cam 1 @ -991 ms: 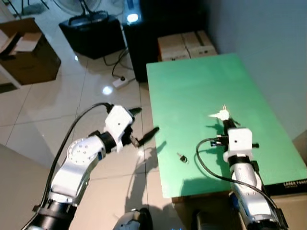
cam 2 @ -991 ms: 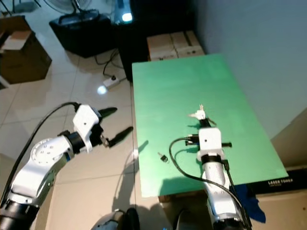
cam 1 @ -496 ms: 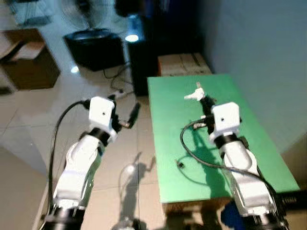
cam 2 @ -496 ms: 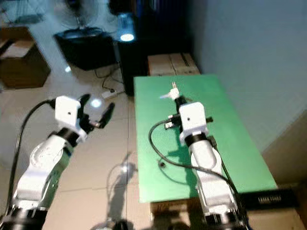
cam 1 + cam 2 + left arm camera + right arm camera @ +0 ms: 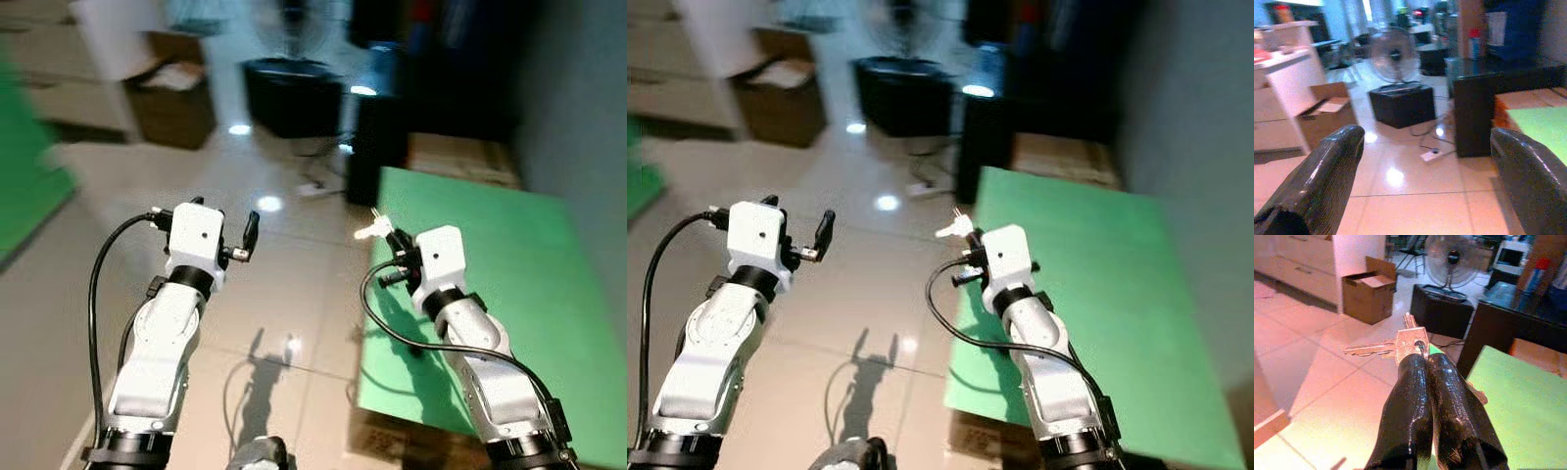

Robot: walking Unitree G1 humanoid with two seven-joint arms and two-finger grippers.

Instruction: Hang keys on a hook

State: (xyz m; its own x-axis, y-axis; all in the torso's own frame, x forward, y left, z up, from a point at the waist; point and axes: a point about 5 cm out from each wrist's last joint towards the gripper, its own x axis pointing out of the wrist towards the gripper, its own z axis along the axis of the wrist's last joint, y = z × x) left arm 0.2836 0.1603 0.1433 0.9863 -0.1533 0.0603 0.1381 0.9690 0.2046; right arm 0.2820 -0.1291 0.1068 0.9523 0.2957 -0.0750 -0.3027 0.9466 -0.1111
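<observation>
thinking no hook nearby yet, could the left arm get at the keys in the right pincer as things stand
Probably yes. The left pincer is open and hangs over bare floor, apart from the keys, which stick out past the shut right pincer. Nothing stands between them, though it would have to swing across.

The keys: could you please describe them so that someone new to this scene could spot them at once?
Find the green table on the robot's right, then the silver right arm raised over its near edge. At that arm's tip the right claw is shut on the keys, small pale metal keys fanned out, the one shiny thing held aloft.
</observation>
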